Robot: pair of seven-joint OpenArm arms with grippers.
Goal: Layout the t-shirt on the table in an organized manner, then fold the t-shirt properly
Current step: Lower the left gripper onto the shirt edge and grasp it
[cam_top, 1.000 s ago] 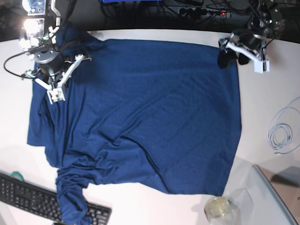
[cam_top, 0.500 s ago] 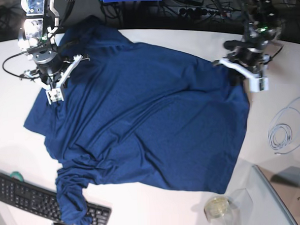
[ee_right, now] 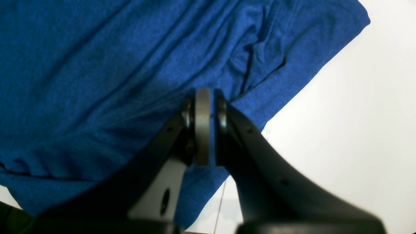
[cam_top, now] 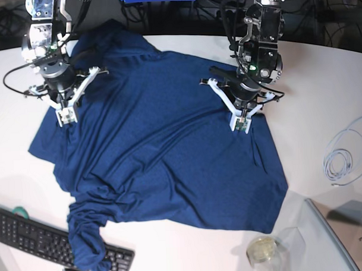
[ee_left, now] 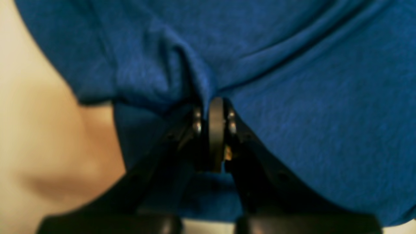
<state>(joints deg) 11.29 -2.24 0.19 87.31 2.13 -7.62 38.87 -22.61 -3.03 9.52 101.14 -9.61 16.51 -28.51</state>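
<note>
Reaching down over the middle of the surface (cam_top: 322, 77), the left arm holds its gripper (cam_top: 242, 115) pointed at the cloth, jaws pressed together on a raised fold of the t-shirt (cam_top: 164, 166); the left wrist view shows that fold bunched tight between the black fingers (ee_left: 253, 152), with soft ridges fanning out from the pinch. On the other side, the right arm stands over the shirt's far corner, its gripper (cam_top: 66, 113) likewise clamped on the fabric, and the right wrist view shows cloth drawn up to the closed tips with creases running away from them. The t-shirt is a dark navy, finely heathered knit, soft and wrinkly, spread wide over the smooth white surface but uneven: its edge near the left gripper is pulled inward, and one end is gathered into a rumpled rope that drapes onto a black keyboard (cam_top: 30, 233). A coil of pale cable (cam_top: 342, 159) lies well apart from the shirt, and a clear glass jar (cam_top: 263, 251) stands near the hem.
</note>
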